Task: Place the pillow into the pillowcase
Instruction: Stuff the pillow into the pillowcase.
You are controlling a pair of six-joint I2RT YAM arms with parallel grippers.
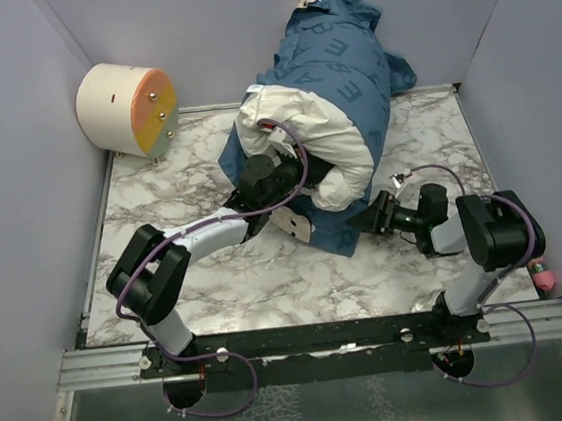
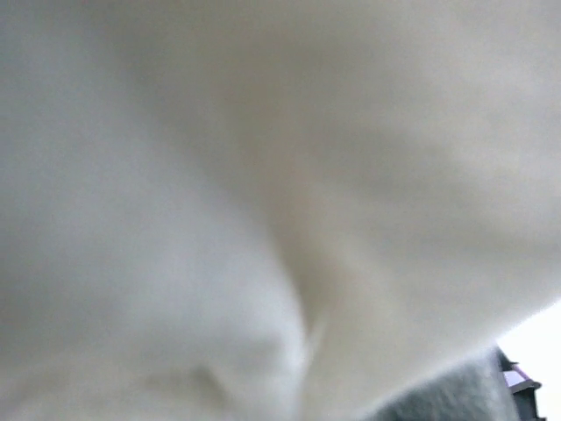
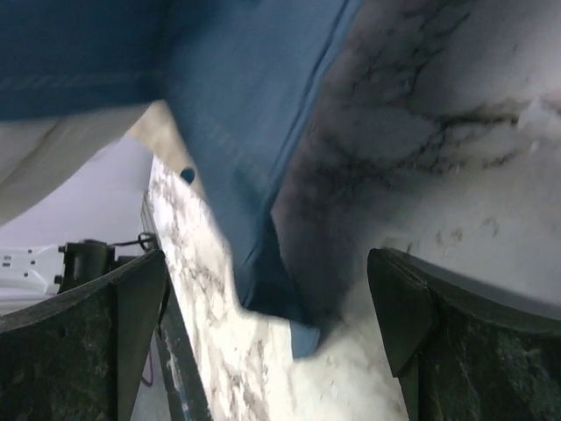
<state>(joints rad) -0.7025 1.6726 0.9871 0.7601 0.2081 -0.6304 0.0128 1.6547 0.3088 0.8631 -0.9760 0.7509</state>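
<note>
The white pillow (image 1: 318, 132) lies at the table's centre, its far part inside the blue printed pillowcase (image 1: 346, 60), which is bunched up against the back wall. The pillow's near end bulges out of the case. My left gripper (image 1: 270, 180) is pushed against the pillow's near underside, and its fingers are hidden. The left wrist view is filled with blurred white pillow fabric (image 2: 219, 193). My right gripper (image 1: 367, 219) is open beside the case's near right corner. In the right wrist view the gripper (image 3: 267, 263) has the blue corner (image 3: 263, 219) lying between its wide-apart fingers, on the marble.
A cream cylinder with an orange face (image 1: 127, 108) rests at the back left corner. Grey walls close in the marble table (image 1: 219, 286) on three sides. A small pink object (image 1: 541, 275) sits at the right edge. The left arm's purple cable arches over the pillow.
</note>
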